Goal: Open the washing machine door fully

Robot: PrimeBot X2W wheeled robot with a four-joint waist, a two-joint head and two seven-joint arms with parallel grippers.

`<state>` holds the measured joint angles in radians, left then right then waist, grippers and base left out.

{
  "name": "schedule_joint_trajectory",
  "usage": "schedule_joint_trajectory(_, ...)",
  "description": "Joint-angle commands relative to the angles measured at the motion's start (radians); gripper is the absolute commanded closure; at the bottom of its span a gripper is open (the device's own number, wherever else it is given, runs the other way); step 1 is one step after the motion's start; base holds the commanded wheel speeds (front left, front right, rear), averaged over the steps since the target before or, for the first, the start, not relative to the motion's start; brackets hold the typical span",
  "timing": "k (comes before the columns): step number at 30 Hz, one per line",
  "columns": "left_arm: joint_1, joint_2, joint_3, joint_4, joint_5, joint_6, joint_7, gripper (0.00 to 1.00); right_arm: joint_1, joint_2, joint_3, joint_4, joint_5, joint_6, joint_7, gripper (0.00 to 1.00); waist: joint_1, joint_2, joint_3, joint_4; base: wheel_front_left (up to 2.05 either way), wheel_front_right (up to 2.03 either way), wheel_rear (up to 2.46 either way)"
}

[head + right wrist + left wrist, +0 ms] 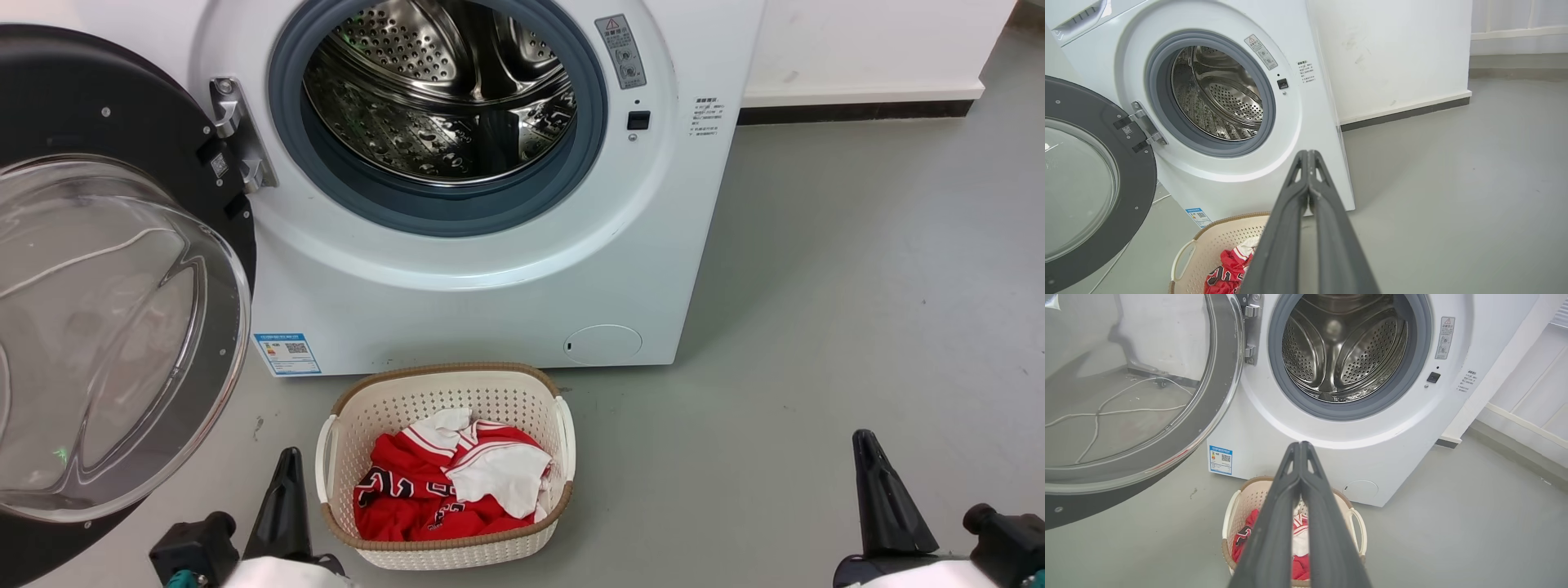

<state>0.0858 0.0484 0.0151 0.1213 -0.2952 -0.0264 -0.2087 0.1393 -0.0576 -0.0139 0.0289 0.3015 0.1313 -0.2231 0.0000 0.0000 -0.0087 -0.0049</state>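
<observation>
The white washing machine stands ahead with its steel drum exposed. Its round black washing machine door, with a clear bulging glass bowl, is swung wide out to the left on its metal hinge. The door also appears in the left wrist view and the right wrist view. My left gripper sits low at the lower left, shut and empty, beside the basket. My right gripper is at the lower right, shut and empty, far from the door. Each wrist view shows its fingertips pressed together.
A cream laundry basket with red and white clothes sits on the grey floor right in front of the machine. A white wall with a dark skirting runs to the right. Bare floor spreads at the right.
</observation>
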Motion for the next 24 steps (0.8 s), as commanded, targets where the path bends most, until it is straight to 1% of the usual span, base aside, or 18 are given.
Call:
schedule_joint_trajectory(1, -0.033, 0.001, 0.007, -0.011, -0.046, -0.007, 0.009, 1.00, -0.032, -0.010, 0.001, -0.006, 0.052, 0.000, 0.006, 1.00, 0.0000, 0.0000, 0.000, 0.000, 0.00, 0.00, 0.00)
schedule_joint_trajectory(12, -0.058, 0.001, 0.020, 0.008, -0.242, -0.022, 0.056, 1.00, -0.067, -0.019, 0.001, 0.027, 0.260, 0.000, 0.044, 1.00, 0.0000, 0.0000, 0.001, 0.001, 0.00, 0.00, 0.00)
schedule_joint_trajectory(24, -0.084, 0.001, 0.034, 0.028, -0.430, -0.037, 0.103, 1.00, -0.099, -0.026, -0.002, 0.059, 0.456, 0.000, 0.084, 1.00, 0.0000, 0.0000, 0.003, 0.001, 0.00, 0.00, 0.00)
